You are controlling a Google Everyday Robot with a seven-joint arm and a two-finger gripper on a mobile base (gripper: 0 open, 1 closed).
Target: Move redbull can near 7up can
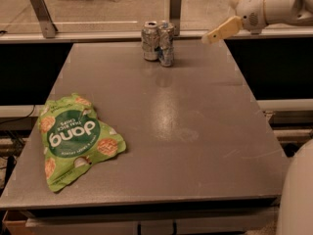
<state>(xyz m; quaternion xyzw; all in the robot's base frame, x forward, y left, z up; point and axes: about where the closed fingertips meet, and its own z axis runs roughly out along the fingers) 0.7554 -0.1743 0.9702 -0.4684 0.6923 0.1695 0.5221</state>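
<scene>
The redbull can (167, 45), slim and silver with blue patches low down, stands upright at the far edge of the grey table (195, 131). It touches the right side of the wider silver 7up can (149, 40), which also stands upright. My gripper (220, 19) is up at the far right, off the table's right edge and well clear of both cans. It is open and holds nothing. One beige finger (222, 30) points down and left toward the cans.
A green dang chips bag (73, 138) lies flat near the table's front left. A rail with metal posts (41, 13) runs behind the far edge. Part of my white body (298, 195) fills the lower right corner.
</scene>
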